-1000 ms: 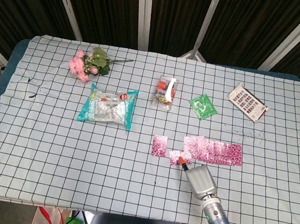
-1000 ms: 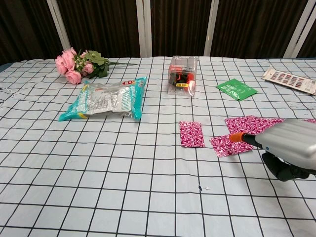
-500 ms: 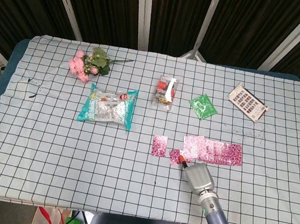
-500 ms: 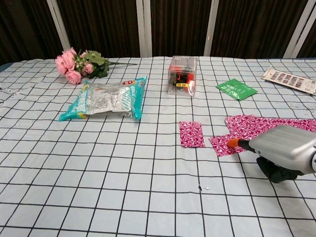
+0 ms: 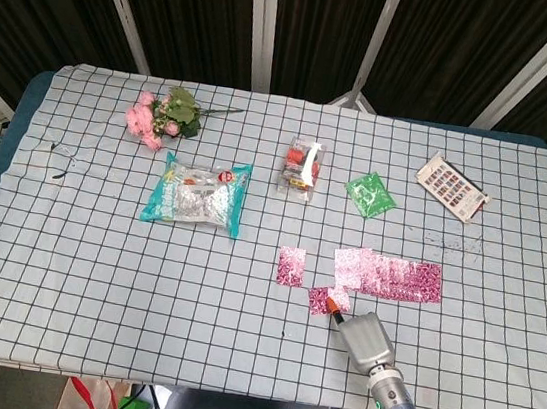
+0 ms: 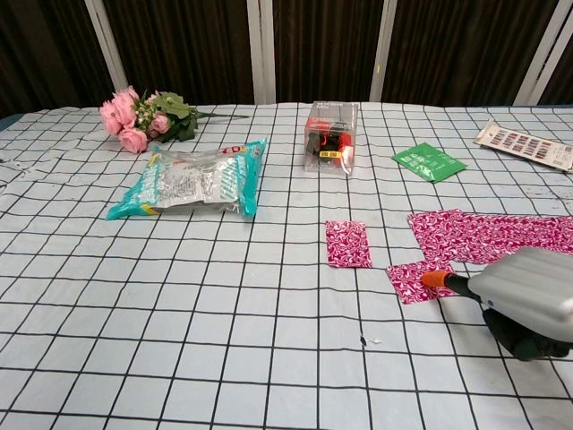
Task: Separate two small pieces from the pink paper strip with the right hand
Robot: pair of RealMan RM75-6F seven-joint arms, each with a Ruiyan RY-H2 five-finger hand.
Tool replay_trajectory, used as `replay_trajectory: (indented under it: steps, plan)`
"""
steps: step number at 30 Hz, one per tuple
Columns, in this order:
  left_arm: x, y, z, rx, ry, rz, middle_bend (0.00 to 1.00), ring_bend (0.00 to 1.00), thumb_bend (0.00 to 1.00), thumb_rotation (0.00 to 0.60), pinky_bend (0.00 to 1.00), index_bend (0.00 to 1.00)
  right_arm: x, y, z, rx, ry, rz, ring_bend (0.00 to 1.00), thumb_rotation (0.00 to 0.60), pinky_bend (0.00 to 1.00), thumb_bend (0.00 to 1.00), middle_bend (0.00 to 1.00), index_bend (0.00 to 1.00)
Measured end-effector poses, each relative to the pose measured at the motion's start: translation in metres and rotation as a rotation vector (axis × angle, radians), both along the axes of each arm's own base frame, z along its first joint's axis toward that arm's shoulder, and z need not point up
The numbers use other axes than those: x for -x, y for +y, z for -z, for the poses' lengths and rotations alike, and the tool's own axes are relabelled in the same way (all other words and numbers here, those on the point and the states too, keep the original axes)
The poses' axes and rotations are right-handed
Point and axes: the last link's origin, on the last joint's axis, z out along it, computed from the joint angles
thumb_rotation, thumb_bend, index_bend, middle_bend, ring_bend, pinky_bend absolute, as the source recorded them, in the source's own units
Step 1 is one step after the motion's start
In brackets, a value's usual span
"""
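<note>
- Your right hand (image 6: pixel 524 300) has drawn back toward the near edge of the counter (image 5: pixel 97 242) since a second ago, and the second small piece (image 6: pixel 414 279) has moved with it.
- That piece was touching the pink paper strip (image 6: pixel 497 235) before; now its far edge still meets the strip's near left corner, and the piece sits nearer you, just right of the first small piece (image 6: pixel 347 244).
- The first small piece has not moved; it lies flat, apart from both the strip and the second piece.
- Your orange fingertip (image 6: pixel 437 279) presses on the near right edge of the second piece; the rest of your right hand is curled under its silver back, and you cannot tell from either view whether the fingers hold anything.
- The strip itself lies flat at the right of the counter, unchanged in place.
- Your left hand's dark fingers show at the left edge of the head view.
- The clear plastic box (image 6: pixel 332 136) stands upright behind the pieces, with red and dark items inside that are too small to name.
- The teal snack bag (image 6: pixel 191 182) lies flat to the left, its contents showing through a clear window.
- The green packet (image 6: pixel 429 162), the pink flower bouquet (image 6: pixel 143 115) and the printed card (image 6: pixel 526 146) rest where they were.
</note>
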Motion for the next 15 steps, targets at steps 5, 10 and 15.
replay_trajectory:
  steps: [5,10,15]
  plan:
    - [-0.001,0.000,0.001,0.005,-0.001,0.002,0.00,0.00,0.38,0.600,0.09,0.14,0.004,0.015,-0.006,-0.018,0.008,-0.005,0.83,0.600,0.54,0.86,0.84,0.11]
    - [0.000,0.000,0.001,0.004,-0.002,0.001,0.00,0.00,0.38,0.600,0.09,0.15,0.009,0.025,-0.012,-0.022,0.009,0.009,0.83,0.600,0.54,0.86,0.84,0.11]
    - [-0.001,0.000,0.001,0.006,-0.002,0.003,0.00,0.00,0.38,0.600,0.09,0.14,0.009,0.026,-0.017,-0.011,-0.009,0.012,0.83,0.600,0.54,0.86,0.84,0.11]
